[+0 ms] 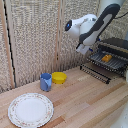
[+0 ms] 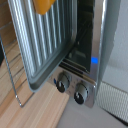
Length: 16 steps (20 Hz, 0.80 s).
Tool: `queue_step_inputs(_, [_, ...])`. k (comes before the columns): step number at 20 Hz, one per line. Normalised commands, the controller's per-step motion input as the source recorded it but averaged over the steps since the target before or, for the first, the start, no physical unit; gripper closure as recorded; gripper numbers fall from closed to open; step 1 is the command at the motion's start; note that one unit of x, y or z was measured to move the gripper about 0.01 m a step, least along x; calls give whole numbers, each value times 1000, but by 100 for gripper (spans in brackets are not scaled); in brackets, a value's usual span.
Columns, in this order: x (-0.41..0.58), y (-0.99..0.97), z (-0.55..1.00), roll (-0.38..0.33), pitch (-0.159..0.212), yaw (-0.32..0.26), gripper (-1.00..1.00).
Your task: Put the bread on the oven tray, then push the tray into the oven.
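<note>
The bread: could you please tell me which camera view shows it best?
The exterior view: the bread appears whole there, a small orange piece lying on the oven pan at the oven front. The wrist view catches only a cropped orange edge at the border of the picture.

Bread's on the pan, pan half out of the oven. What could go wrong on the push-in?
1. The small orange-yellow bread stick lies loose on the flat dark ribbed oven pan; a jerky push might slide it off.
2. The pan sticks out of the small dark grey and silver toaster oven and looks tilted in the wrist view, so it could miss the brackets and jam.
3. The white boxy clamp hangs near the open oven door and may clip it.
</note>
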Motion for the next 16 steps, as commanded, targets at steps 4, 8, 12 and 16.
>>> queue_step_inputs(4, [129, 3, -559, -174, 88, 297, -100])
queue_step_inputs(8, [74, 58, -439, -204, 48, 226, -100])
queue_step_inputs(12, [-57, -31, -307, -226, 22, 22, -100])
queue_step_inputs(16, [-179, -104, -39, -209, 0, -16, -100])
